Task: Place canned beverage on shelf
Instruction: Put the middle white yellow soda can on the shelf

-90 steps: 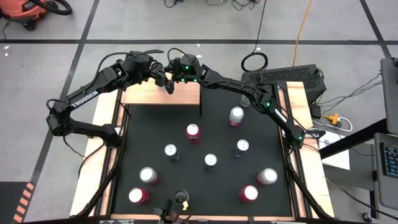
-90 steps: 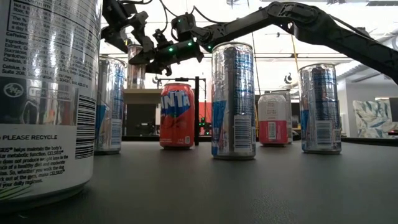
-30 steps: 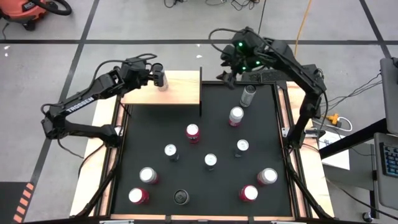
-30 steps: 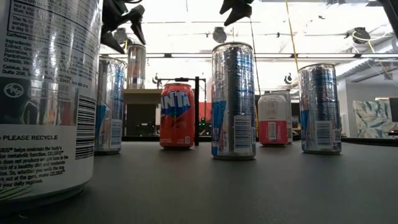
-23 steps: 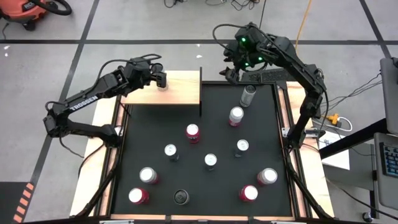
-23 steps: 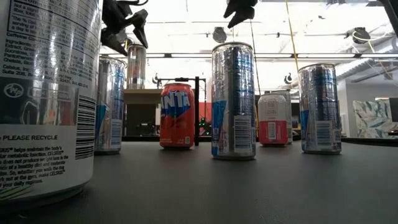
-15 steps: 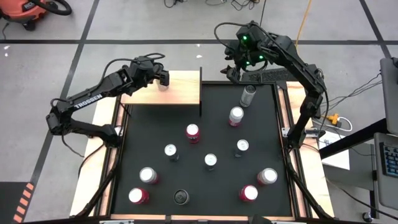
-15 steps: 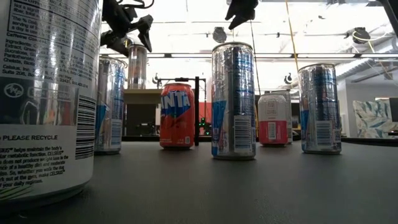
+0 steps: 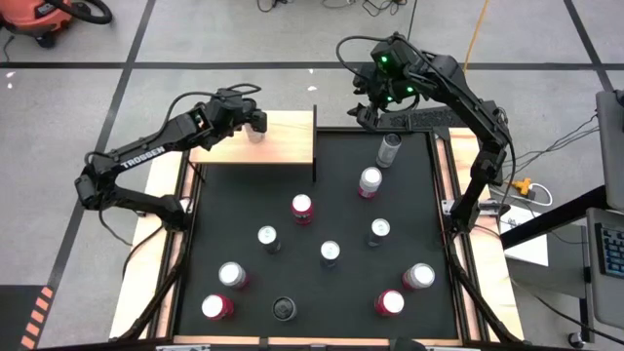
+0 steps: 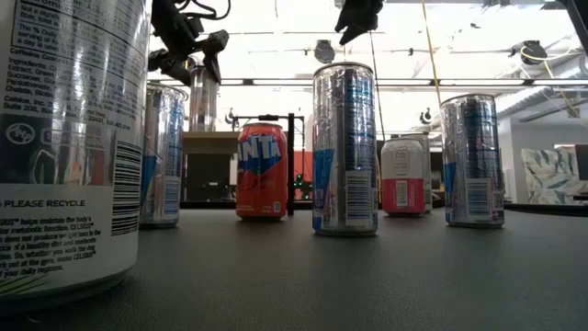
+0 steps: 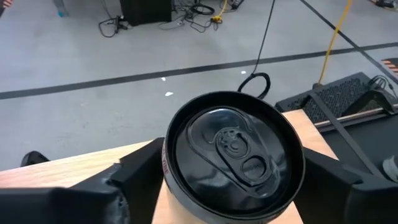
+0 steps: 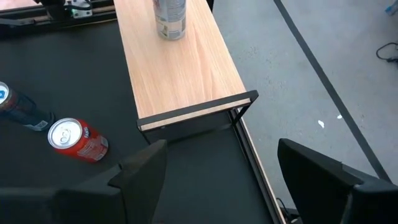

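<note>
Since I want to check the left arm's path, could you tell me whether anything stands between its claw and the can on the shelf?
Nothing visible does. The left claw straddles the can, which stands upright on the shelf, a finger on either side.

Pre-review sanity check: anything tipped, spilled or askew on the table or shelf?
Nothing stands out. The can on the shelf stands upright with the left gripper at it; the other cans look upright, no spill. Right gripper hovers open, empty.
</note>
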You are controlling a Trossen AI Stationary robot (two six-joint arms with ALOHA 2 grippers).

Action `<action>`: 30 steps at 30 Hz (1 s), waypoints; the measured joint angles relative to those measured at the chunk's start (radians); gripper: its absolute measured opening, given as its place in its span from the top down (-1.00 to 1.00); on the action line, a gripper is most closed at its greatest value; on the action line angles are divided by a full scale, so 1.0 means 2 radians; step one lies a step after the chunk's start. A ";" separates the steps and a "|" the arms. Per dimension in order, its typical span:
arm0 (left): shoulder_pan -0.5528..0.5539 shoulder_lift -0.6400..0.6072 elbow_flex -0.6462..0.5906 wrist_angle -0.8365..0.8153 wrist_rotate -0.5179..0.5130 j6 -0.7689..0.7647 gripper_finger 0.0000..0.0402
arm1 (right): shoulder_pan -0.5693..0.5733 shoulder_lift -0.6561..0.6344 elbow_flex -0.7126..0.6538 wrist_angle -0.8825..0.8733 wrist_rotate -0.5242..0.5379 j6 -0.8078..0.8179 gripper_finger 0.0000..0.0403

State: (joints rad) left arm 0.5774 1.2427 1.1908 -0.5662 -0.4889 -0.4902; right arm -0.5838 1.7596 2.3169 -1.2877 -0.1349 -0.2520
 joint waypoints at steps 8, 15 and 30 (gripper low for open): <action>0.001 0.000 0.000 -0.002 -0.001 0.001 -0.24 | 0.000 0.000 0.000 0.000 0.000 -0.002 -0.42; 0.001 -0.002 0.000 -0.002 -0.001 0.004 -0.23 | 0.000 0.000 0.000 0.002 0.000 -0.002 -0.42; 0.046 -0.029 0.000 -0.010 0.009 0.061 -0.22 | 0.000 0.000 0.000 0.002 0.000 -0.004 -0.42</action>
State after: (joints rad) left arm 0.6685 1.1843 1.1912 -0.5858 -0.4700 -0.3676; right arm -0.5838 1.7603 2.3169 -1.2842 -0.1352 -0.2599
